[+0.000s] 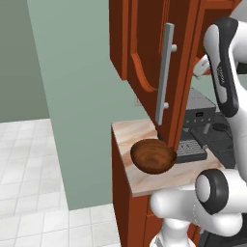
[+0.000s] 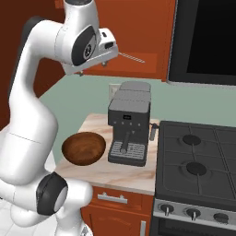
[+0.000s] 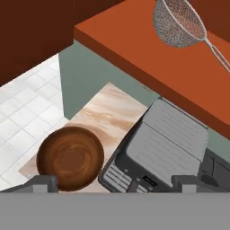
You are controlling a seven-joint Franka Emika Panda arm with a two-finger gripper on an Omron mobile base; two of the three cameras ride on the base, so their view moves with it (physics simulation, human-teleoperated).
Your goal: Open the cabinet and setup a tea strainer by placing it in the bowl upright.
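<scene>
We see the cabinet (image 1: 144, 53) door swung open and the tea strainer (image 3: 177, 22) on its shelf. Our end effector (image 3: 114, 184) is spread, empty, above the bowl (image 3: 70, 157) on the counter (image 3: 108, 112).

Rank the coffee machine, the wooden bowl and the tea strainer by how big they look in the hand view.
1. coffee machine
2. bowl
3. tea strainer, clearly smallest, though it sits on the cabinet shelf, at a different distance from the camera.
</scene>
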